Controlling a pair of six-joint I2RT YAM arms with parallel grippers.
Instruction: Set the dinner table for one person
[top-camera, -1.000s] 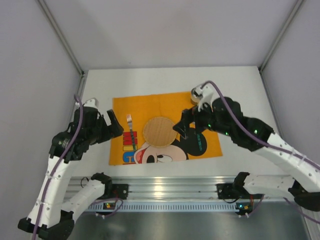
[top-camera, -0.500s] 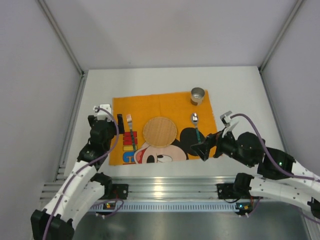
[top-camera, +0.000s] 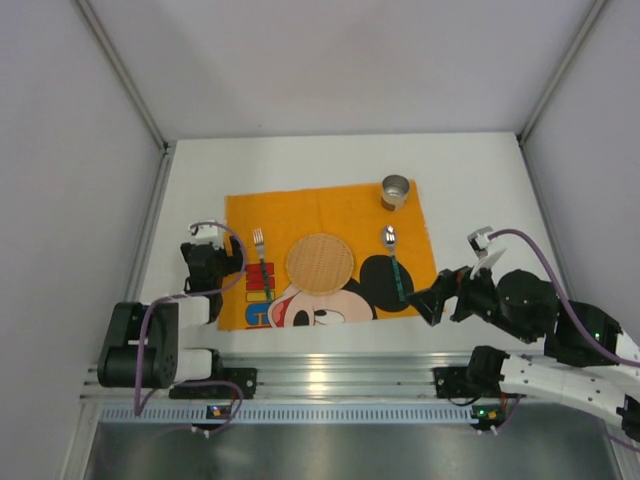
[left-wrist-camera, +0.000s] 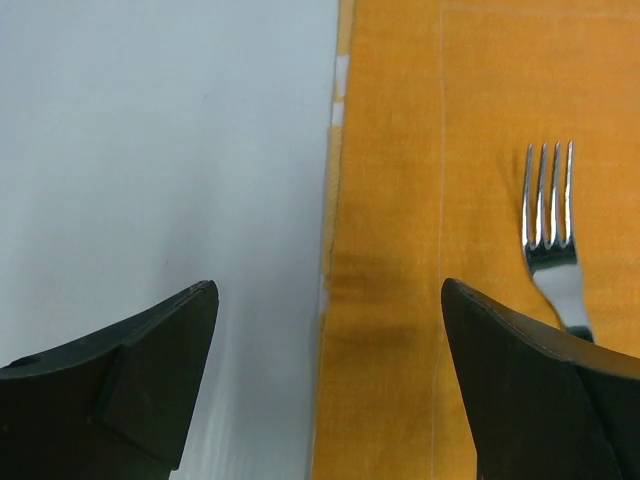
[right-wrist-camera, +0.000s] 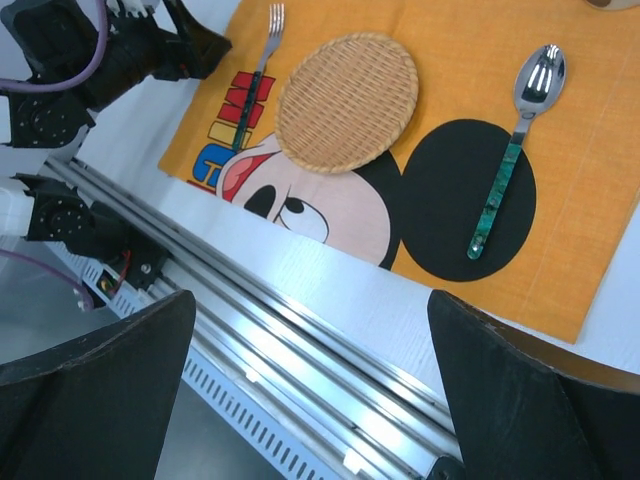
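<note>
The white dinner table (top-camera: 300, 160) carries an orange Mickey Mouse cloth (top-camera: 335, 215). On the cloth lie a round wicker plate (top-camera: 320, 262), a fork (top-camera: 260, 255) to its left, a green-handled spoon (top-camera: 392, 252) to its right and a metal cup (top-camera: 396, 190) at the far right corner. My left gripper (top-camera: 234, 260) is open and empty, low at the cloth's left edge (left-wrist-camera: 330, 250), with the fork tines (left-wrist-camera: 548, 200) just to its right. My right gripper (top-camera: 432, 300) is open and empty, above the near right corner of the cloth. The right wrist view shows the plate (right-wrist-camera: 347, 100), fork (right-wrist-camera: 262, 65) and spoon (right-wrist-camera: 520, 140).
An aluminium rail (top-camera: 330, 375) runs along the table's near edge, also in the right wrist view (right-wrist-camera: 300, 350). Grey walls enclose the table on the left, back and right. The left arm (right-wrist-camera: 110, 55) is folded low by the cloth's left side.
The right arm has pulled back toward the near edge. The right gripper left the cup area and came down to the near right. The left arm folded down by the cloth's left edge.
</note>
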